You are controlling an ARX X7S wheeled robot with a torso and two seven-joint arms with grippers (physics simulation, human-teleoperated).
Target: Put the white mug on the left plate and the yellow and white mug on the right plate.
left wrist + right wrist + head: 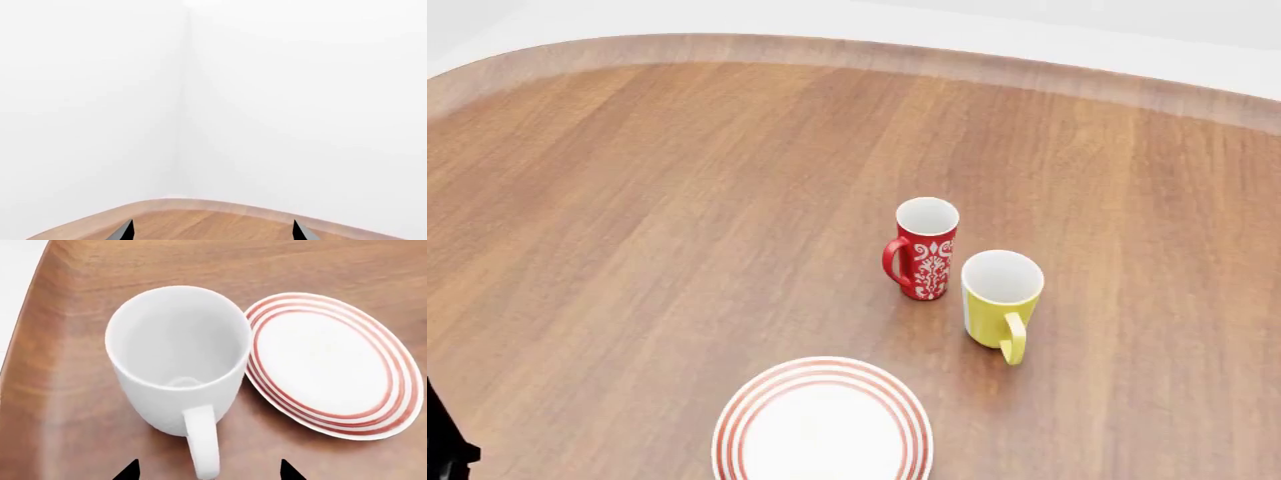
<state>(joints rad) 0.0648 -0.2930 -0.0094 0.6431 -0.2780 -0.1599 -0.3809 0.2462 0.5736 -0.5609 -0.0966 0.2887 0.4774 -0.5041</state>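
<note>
The white mug (177, 355) stands upright on the wooden table, and its handle (202, 440) points toward my right gripper (208, 471). That gripper is open, with one fingertip on each side of the handle's end and not touching it. A red-ringed plate (327, 360) lies right beside the mug. The yellow and white mug (1000, 295) stands upright in the head view, beyond another ringed plate (822, 425) at the near edge. I cannot tell which plate is left or right. My left gripper (212, 231) is open and empty over the table's edge, facing a white wall.
A red mug with a white floral pattern (925, 248) stands just left of the yellow mug, almost touching it. The table's curved far edge (827, 48) runs along the back. A dark part of my left arm (443, 440) shows at the bottom left corner.
</note>
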